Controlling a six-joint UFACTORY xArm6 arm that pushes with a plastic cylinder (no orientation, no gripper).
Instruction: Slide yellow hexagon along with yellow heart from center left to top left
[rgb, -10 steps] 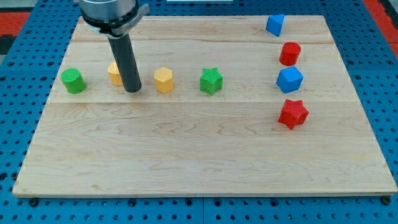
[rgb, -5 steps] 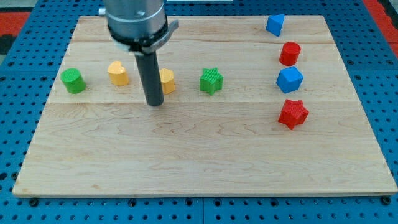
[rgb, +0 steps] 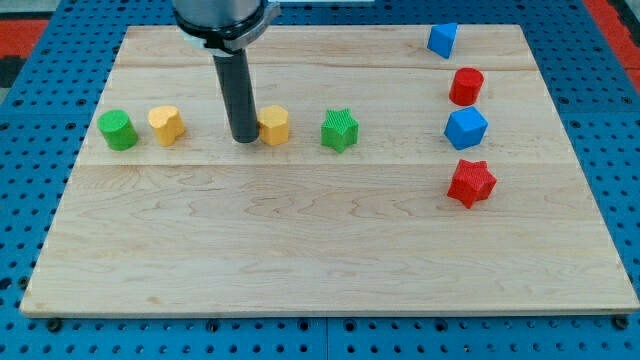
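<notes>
The rod's bare tip (rgb: 244, 139) holds nothing, touching the yellow hexagon (rgb: 273, 126) on its right; yellow heart (rgb: 166, 124) sits well left; pushing from here probably shoves the hexagon toward the green star (rgb: 340, 130).

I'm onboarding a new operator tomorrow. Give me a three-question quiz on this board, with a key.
1. True or false: my tip sits at the view's left side of the yellow hexagon.
2. Which block is nearest the green cylinder? A) yellow heart B) green star C) red star
3. Fill in: the four blocks at the view's right are two blue and two ____.

Key:
1. True; the rod hides the hexagon's left edge, so contact cannot be confirmed.
2. A
3. red: the red cylinder and red star, alongside the upper blue block and lower blue block.
</notes>
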